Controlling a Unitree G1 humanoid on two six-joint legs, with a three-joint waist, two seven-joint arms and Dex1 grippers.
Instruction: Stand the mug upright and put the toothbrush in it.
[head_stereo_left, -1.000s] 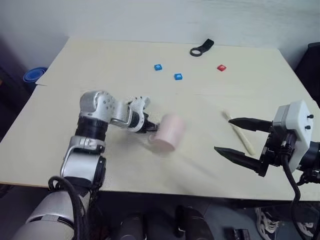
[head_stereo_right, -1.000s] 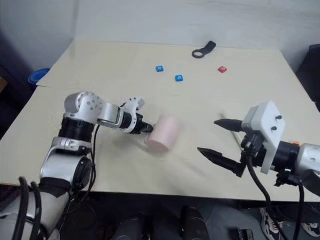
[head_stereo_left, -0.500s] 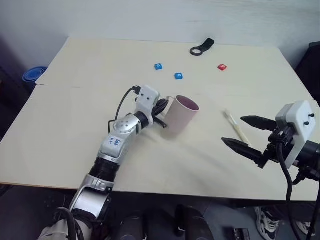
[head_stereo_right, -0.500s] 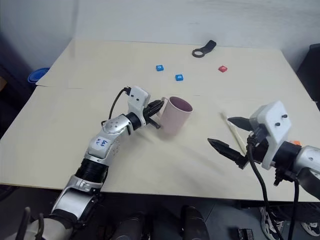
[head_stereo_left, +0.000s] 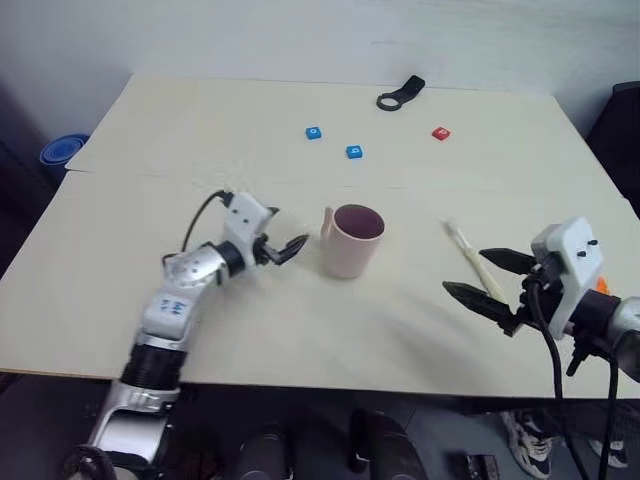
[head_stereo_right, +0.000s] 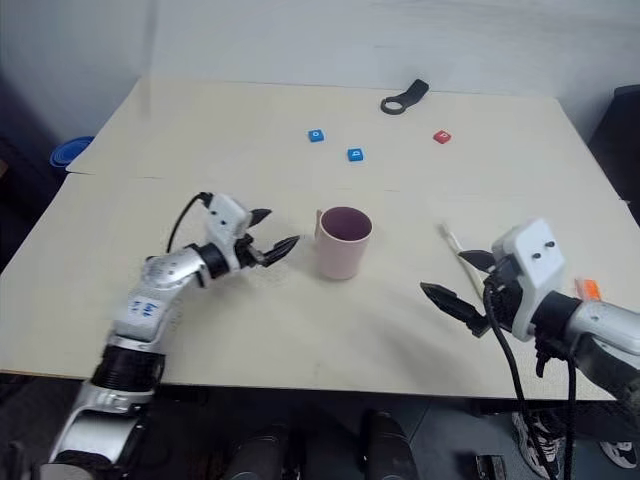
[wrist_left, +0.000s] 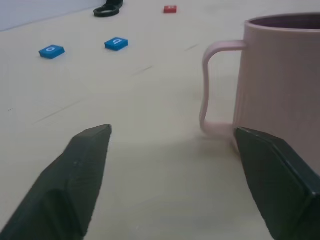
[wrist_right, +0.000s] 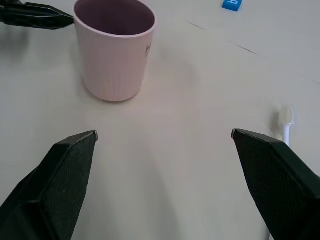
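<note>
1. The mug (head_stereo_left: 352, 240) stands upright near the middle of the table (head_stereo_left: 150, 130), mouth up, handle turned toward the left gripper (head_stereo_left: 283, 246). Judgement: the first half of the task looks done.
2. The left gripper sits just beside the handle, fingers spread apart and holding nothing; nothing touches the mug. Judgement: this is a released posture, the mug left to stand on its own.
3. The toothbrush (head_stereo_left: 472, 259) lies flat on the table to the right of the mug, well apart from it, bristle head at the far end. It is not in the mug.
4. The right gripper (head_stereo_left: 486, 279) hovers low at the near end of the toothbrush, fingers wide apart and empty. Judgement: it is placed there to take the handle next; whether it touches the brush I cannot tell.
5. Count, task items: one mug, one toothbrush.
6. Count, other items at the far side of the table: two blue tiles (head_stereo_left: 314, 133) (head_stereo_left: 354, 152), one red tile (head_stereo_left: 441, 133), one black ring-shaped tool (head_stereo_left: 400, 94). None stands in the way of the work.
</note>
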